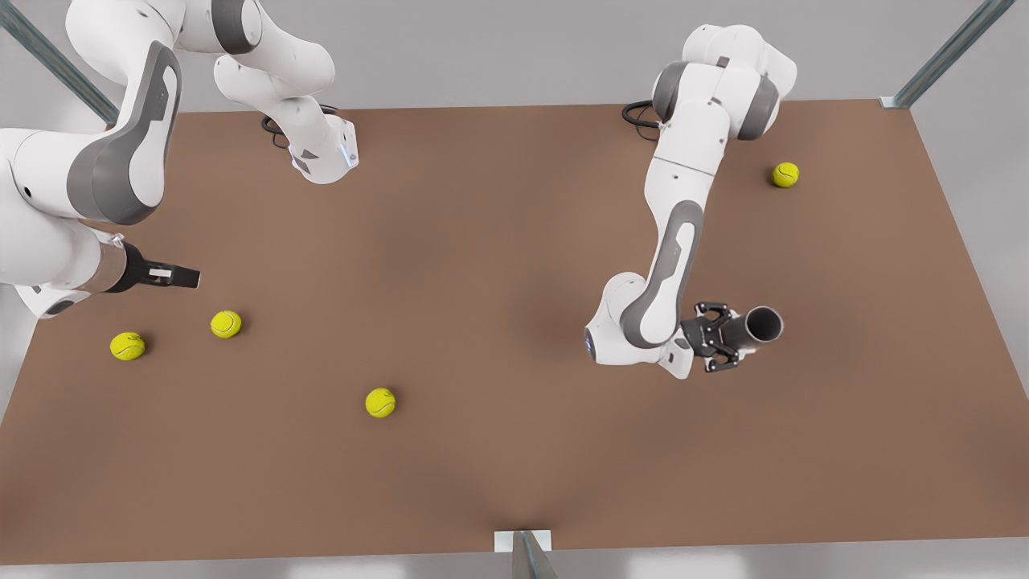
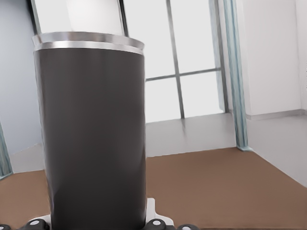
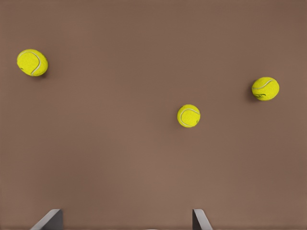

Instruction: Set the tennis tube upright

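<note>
The tennis tube (image 1: 760, 326) is a dark grey cylinder with its open, dark mouth turned up toward the front camera, at the front view's right. My left gripper (image 1: 726, 337) is shut on its lower part, one black finger on each side. In the left wrist view the tennis tube (image 2: 91, 134) rises close in front of the camera, with a light rim at its far end. My right gripper (image 1: 173, 275) hangs over the table at the front view's left, away from the tube. Its two fingertips (image 3: 50, 221) stand wide apart with nothing between them.
Three yellow tennis balls (image 1: 128, 346) (image 1: 226, 324) (image 1: 380, 402) lie on the brown table (image 1: 498, 281) below and beside the right gripper. A fourth ball (image 1: 785, 174) lies at the far right. Metal frame posts (image 1: 949, 52) stand at the table's corners.
</note>
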Controlling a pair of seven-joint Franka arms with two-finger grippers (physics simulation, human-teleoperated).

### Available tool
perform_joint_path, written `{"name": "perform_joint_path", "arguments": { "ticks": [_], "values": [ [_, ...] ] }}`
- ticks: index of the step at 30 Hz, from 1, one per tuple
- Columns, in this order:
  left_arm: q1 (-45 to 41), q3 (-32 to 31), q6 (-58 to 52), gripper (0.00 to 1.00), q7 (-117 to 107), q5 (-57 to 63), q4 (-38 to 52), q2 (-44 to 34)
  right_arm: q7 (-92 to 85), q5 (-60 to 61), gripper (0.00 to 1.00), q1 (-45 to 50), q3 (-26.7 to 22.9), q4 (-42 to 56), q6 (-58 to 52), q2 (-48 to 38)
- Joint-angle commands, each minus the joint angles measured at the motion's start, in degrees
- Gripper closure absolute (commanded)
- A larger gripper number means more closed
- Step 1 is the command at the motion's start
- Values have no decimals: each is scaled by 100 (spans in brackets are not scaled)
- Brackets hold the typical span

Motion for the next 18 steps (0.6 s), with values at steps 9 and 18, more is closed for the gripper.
{"name": "perform_joint_path", "arguments": {
  "ticks": [9,18],
  "values": [
    [12,30,539,23,-2814,-56,-279,-4,3,0,0,-8,-4,-15,49,-7],
    [12,39,321,23,-2384,23,-288,154,-6,0,0,-26,-4,-15,49,-7]
  ]
}}
